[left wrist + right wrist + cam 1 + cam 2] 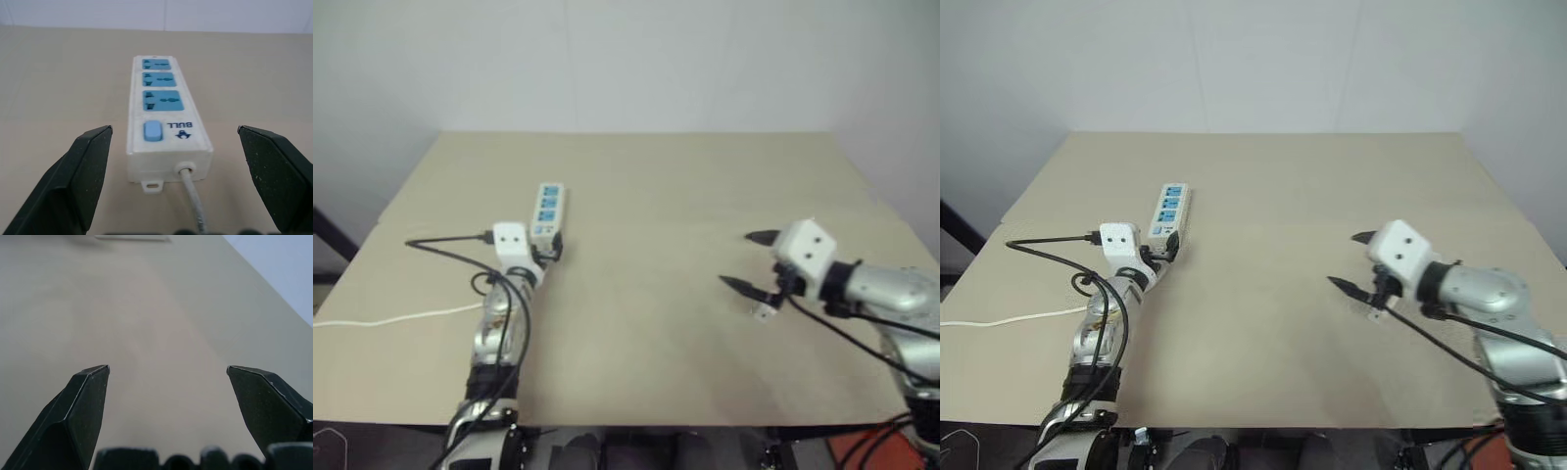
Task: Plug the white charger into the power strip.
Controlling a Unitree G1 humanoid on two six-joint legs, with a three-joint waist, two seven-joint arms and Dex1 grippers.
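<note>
The long white plastic power strip with three blue sockets (164, 112) lies flat on the beige worktop (685, 186). Its cord end faces the left claw (551, 251), whose fingers stand wide open to either side of that end without touching it. It looks rigid and light, likely to skate on the smooth surface, so pinching its long sides near the switch should steady it. The right claw (736, 258) is spread wide and empty. Just below it lies a small white boxy piece (764, 311), probably the white charger, too small to be sure. It looks hard, light and slick, best gripped across its flat sides
</note>
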